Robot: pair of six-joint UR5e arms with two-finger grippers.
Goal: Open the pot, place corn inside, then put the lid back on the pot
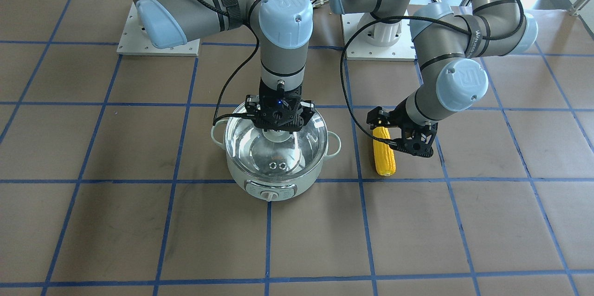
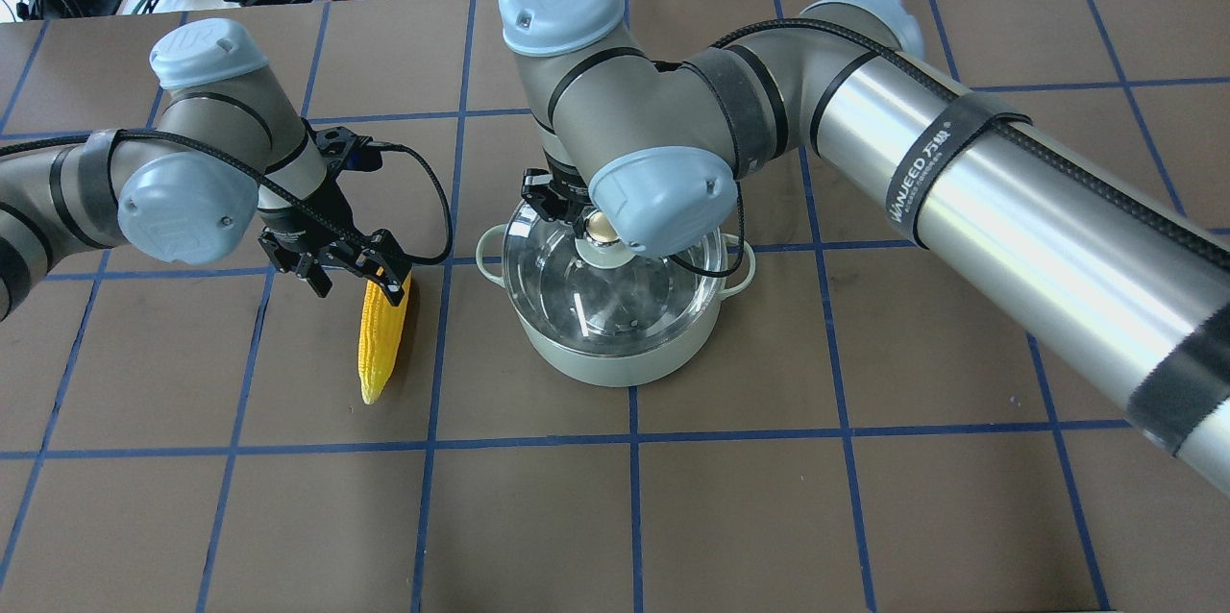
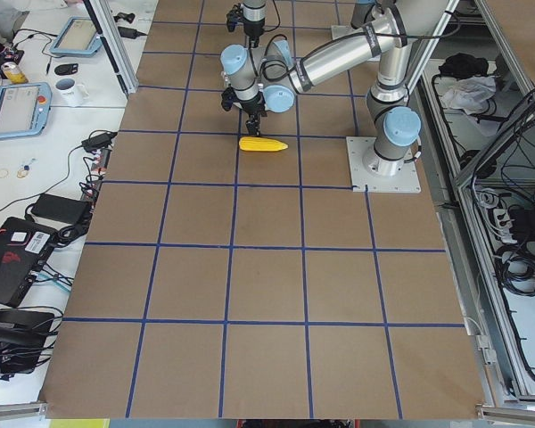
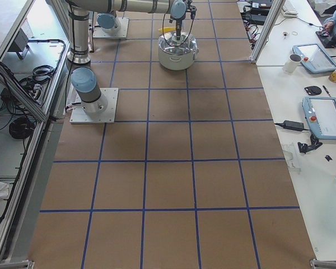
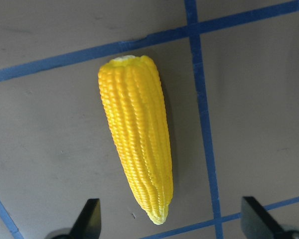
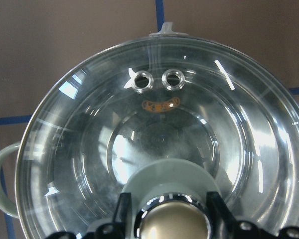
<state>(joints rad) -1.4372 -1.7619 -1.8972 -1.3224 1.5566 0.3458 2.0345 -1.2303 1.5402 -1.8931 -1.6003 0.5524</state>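
Corn [image 2: 377,339] lies just beside the lidded pot [image 2: 615,363] on the robot's left, long axis running operators' edge to robot's edge, tip under the spread-open left gripper [image 5: 172,221], while the right gripper [image 6: 168,206] straddles the lid [image 6: 189,124] knob, whether clamped I cannot tell.

Left arm [image 2: 221,128] and right arm [image 2: 1009,200]: silver-grey tubes, pale blue UR-embossed joint caps [image 1: 285,17], black braided cables [image 2: 449,214], black straps [image 2: 937,161] lettered in white.
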